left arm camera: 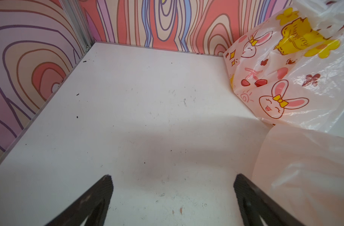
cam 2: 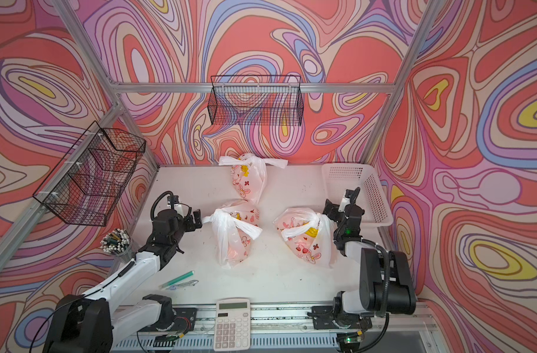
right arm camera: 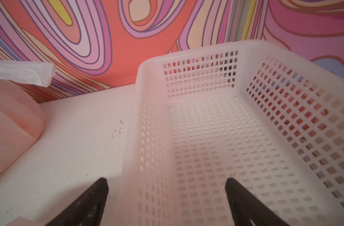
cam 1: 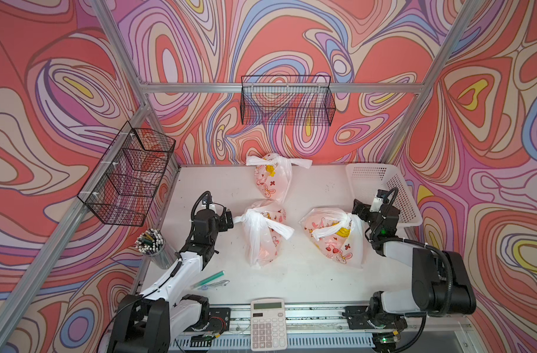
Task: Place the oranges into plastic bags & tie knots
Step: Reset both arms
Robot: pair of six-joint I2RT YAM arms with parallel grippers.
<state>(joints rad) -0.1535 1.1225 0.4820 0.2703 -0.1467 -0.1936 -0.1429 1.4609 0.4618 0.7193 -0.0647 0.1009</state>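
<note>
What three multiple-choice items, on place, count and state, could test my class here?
1. The white perforated plastic basket stands at the white table's: A far right corner; B near left corner; C centre.
2. Count the translucent rabbit-printed plastic bags lying there: A two; B three; C five.
3. Their tops are: A gaping open; B taped; C tied in knots.
1 A: it sits by the far wall, right. 2 B: three show in both top views. 3 C: each bears a bunched twist.

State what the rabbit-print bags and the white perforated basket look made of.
Bags: thin translucent plastic film, glossy; it crinkles and an orange tint shows through. Basket: likely rigid moulded plastic, matte white, with a regular grid of holes.
</note>
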